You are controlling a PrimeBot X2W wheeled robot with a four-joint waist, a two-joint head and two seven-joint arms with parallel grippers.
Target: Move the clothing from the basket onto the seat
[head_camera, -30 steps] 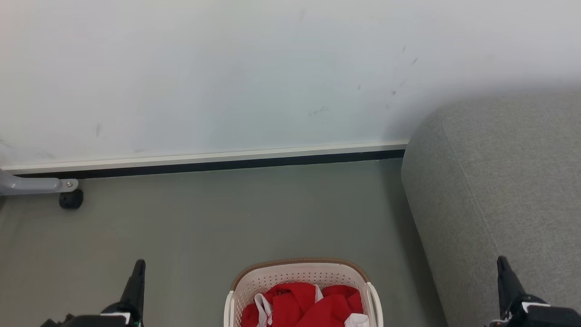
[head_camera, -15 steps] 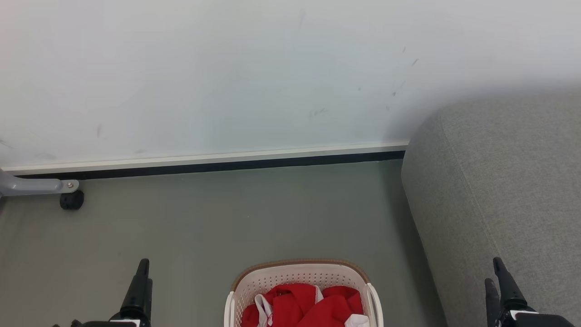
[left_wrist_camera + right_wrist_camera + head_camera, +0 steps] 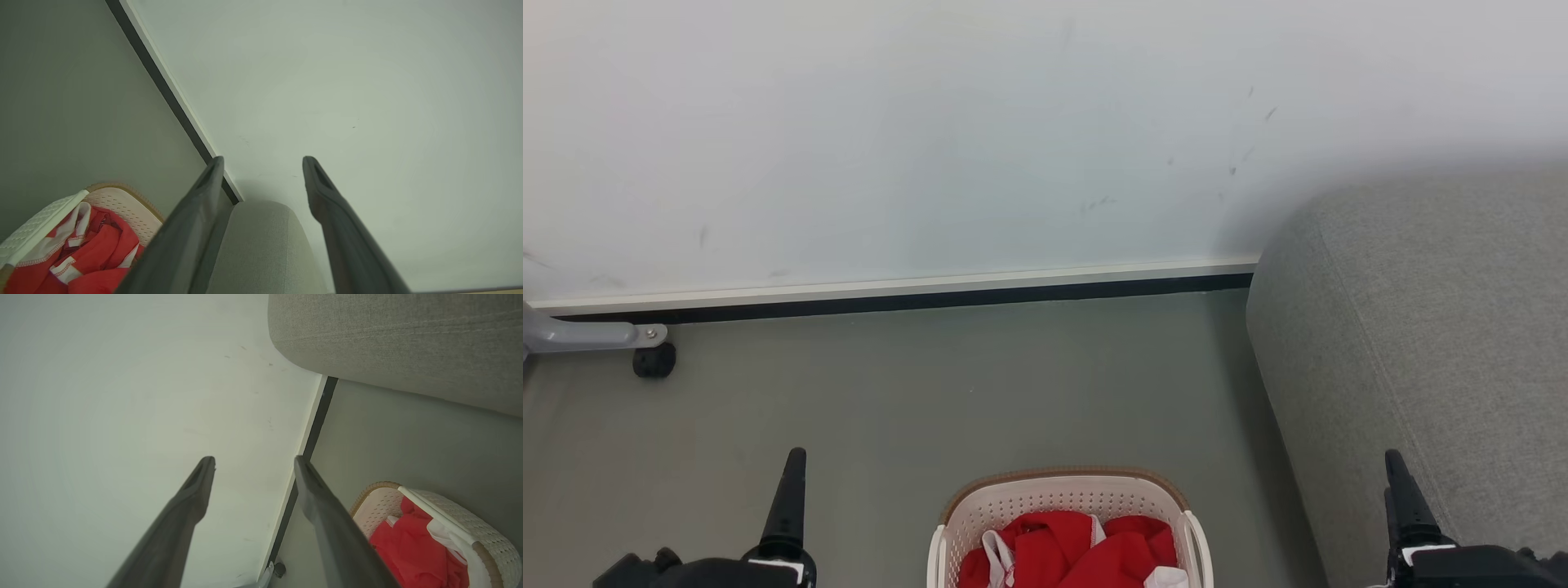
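Note:
The cream-white basket (image 3: 1066,494) with a brown rim stands on the floor at the bottom centre of the head view. The red clothing (image 3: 1086,551) with white trim lies bunched inside it. My left gripper (image 3: 794,461) points up to the left of the basket, apart from it. My right gripper (image 3: 1395,469) points up in front of the grey seat (image 3: 1437,327) on the right. The left wrist view has the left gripper (image 3: 263,161) open and empty, with the clothing (image 3: 98,253) at its lower left. The right gripper (image 3: 254,460) is open and empty too, the basket (image 3: 484,535) at its lower right.
A pale wall with a white and black baseboard (image 3: 931,292) closes off the back. A grey metal leg with a black caster (image 3: 654,360) stands at the far left. Grey floor (image 3: 972,392) spreads between the wall and the basket.
Both grippers have risen higher in the head view and drawn inward toward the basket. The basket and clothing have not moved.

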